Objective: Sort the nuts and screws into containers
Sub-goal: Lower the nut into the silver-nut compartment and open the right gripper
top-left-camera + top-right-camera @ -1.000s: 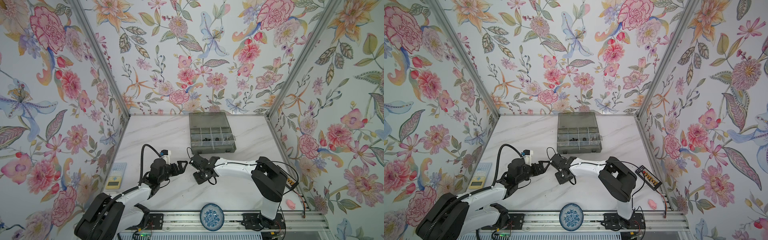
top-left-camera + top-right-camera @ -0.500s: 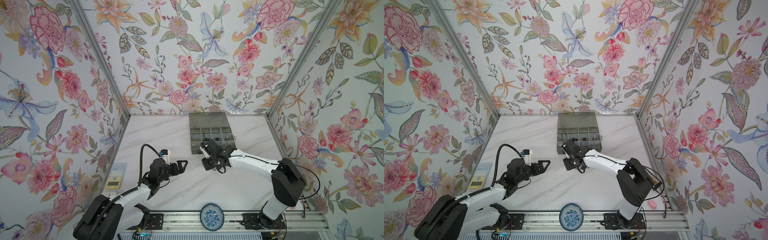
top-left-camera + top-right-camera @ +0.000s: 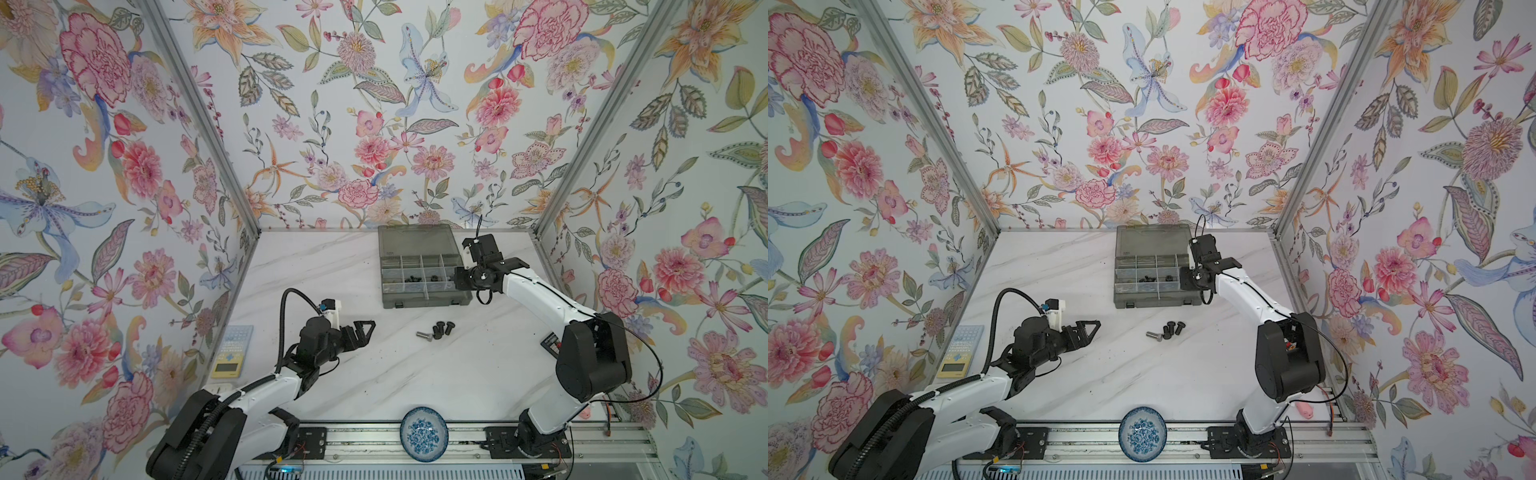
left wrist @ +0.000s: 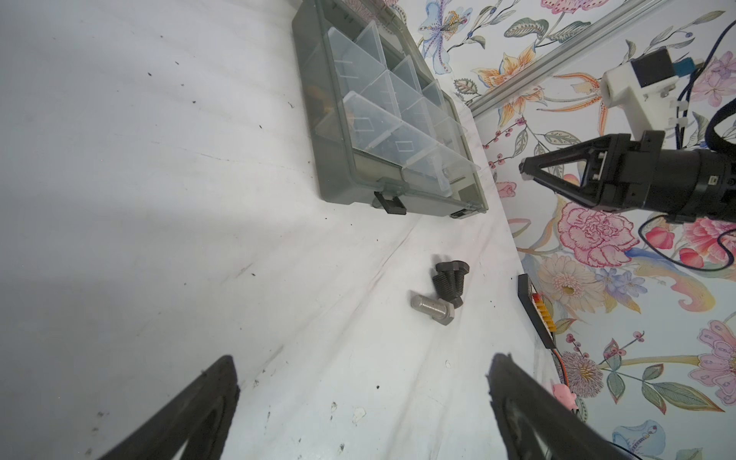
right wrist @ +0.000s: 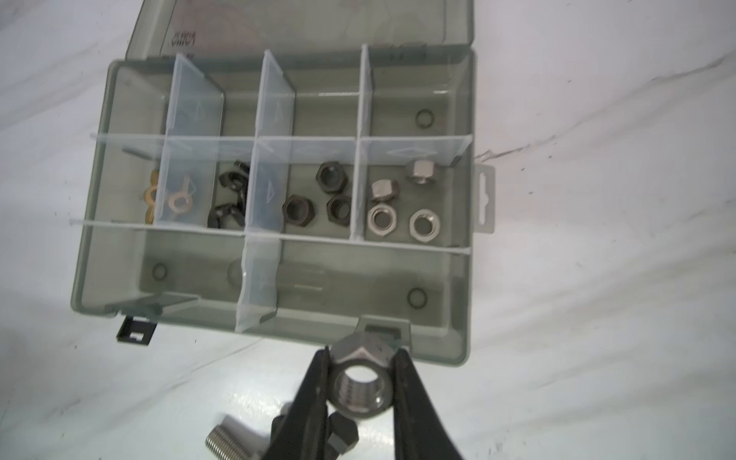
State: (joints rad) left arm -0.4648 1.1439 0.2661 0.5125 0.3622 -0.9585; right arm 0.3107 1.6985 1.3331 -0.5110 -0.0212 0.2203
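- The right gripper (image 5: 361, 354) is clamping a silver hex nut (image 5: 360, 384) across two opposite flats, with the bore facing the wrist camera; it is hanging just beside the rim of the organiser box (image 5: 95, 259), at the end where the silver nuts are lying; its height above that rim cannot be told.
- The left gripper (image 4: 362, 358) is standing fully spread and carrying nothing; it is waiting well apart from the box, off the latched front wall.
- The box's middle row is filling by kind: silver nuts (image 5: 402, 203) are in the compartment nearest the held nut; black hex nuts (image 5: 318, 199) come next; black winged nuts (image 5: 229, 193) follow; brass winged nuts (image 5: 167, 199) are lying at the far end; the remaining compartments are appearing bare.
- The screws (image 3: 436, 330) are lying in a tight cluster on the table (image 3: 332, 270), near the box's front wall but apart from it; several are black, and one silver screw (image 4: 551, 310) is touching them.
- Handling, as judged: the nut is looking rigid, smooth and dense for its size; a pinch on the corners is likely to be letting it twist out, so the flats are the right hold; dropped from height it is likely to bounce, so a low release inside the compartment is advisable.
- The screws are inviting a hold across the shank, since they tend to roll on their heads.
- The dish (image 3: 424, 432) is sitting well apart from the box, by the base rail.
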